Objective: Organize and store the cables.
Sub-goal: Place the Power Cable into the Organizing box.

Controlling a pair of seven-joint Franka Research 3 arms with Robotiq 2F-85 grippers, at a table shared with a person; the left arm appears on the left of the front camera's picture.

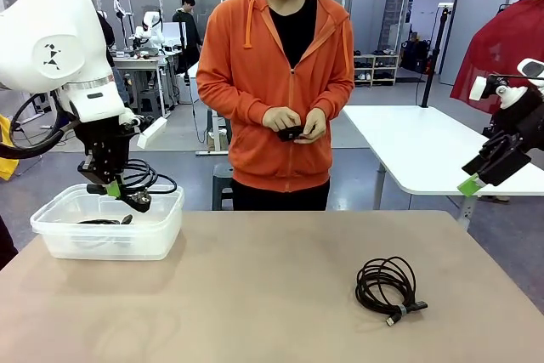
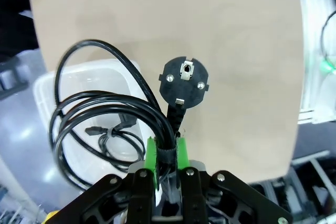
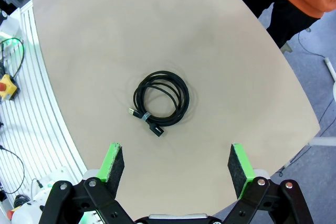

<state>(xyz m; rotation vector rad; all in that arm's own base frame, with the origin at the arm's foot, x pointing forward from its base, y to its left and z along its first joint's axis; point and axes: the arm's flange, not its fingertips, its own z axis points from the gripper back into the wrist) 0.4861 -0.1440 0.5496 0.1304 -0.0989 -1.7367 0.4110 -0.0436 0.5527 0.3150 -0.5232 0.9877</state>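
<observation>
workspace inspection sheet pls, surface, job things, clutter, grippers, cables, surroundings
surface: tan table, no spills seen
job's things: power cable with round plug held over the clear bin; thin cable lying in the bin; coiled cable on the table, right side
clutter: nothing seen
grippers: left gripper shut on the power cable at its tie; right gripper open, raised, facing the coiled cable
cables: black hose looping beside the left arm
surroundings: person at the far side, hands around a small dark item; white table behind
</observation>
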